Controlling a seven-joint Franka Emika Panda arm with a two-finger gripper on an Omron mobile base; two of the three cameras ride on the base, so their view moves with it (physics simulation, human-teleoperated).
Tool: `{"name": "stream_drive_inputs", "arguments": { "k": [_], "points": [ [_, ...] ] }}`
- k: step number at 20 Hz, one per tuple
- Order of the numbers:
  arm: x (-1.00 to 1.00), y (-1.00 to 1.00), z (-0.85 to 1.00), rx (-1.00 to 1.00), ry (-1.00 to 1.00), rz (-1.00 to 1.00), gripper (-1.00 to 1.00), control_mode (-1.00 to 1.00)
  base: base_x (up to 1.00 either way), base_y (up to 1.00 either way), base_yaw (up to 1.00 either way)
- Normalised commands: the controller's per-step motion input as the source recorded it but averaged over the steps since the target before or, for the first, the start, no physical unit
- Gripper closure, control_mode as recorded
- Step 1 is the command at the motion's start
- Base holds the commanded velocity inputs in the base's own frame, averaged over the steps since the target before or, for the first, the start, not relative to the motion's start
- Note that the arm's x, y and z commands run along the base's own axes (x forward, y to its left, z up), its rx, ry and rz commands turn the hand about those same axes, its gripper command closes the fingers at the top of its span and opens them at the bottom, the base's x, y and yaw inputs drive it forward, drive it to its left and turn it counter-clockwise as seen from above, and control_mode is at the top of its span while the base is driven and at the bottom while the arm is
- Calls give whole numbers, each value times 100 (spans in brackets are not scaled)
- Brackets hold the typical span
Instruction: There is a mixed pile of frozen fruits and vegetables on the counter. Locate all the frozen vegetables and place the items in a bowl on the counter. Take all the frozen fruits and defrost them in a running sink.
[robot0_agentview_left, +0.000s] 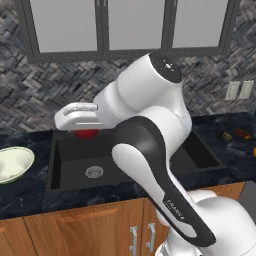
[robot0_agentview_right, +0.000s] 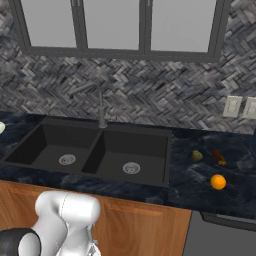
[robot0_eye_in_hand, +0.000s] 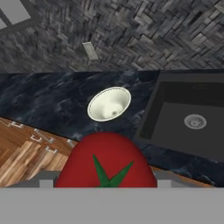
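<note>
My gripper (robot0_agentview_left: 85, 130) is shut on the red round vegetable (robot0_agentview_left: 86, 134), held in the air in front of the sink. In the hand view the red item (robot0_eye_in_hand: 107, 162), with a green stem, sits right between the jaws. Beyond it lies the pale bowl (robot0_eye_in_hand: 109, 103), which looks empty, on the counter (robot0_eye_in_hand: 48, 100). The bowl (robot0_agentview_left: 12, 162) stands left of the sink. On the counter right of the sink lie the orange ball (robot0_agentview_right: 218, 182), the dark brown oblong (robot0_agentview_right: 218, 157) and the yellowish-olive lump (robot0_agentview_right: 197, 155).
The tall grey faucet (robot0_agentview_right: 100, 105) stands behind the divider of the black double sink (robot0_agentview_right: 135, 145). A drain (robot0_eye_in_hand: 195, 121) shows in the basin. Wall sockets (robot0_agentview_right: 232, 106) sit on the herringbone backsplash. Wooden cabinets (robot0_agentview_left: 100, 225) run below the counter edge.
</note>
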Motion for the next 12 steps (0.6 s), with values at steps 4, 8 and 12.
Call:
{"name": "stream_drive_inputs", "arguments": {
  "k": [4,8,12],
  "points": [
    [24,24,0,-4,0,0,100,-100,0,0,0],
    [30,27,-2,-3,0,0,100,-100,0,0,0],
    [33,27,-4,-3,0,0,100,-100,0,0,0]
  ]
}}
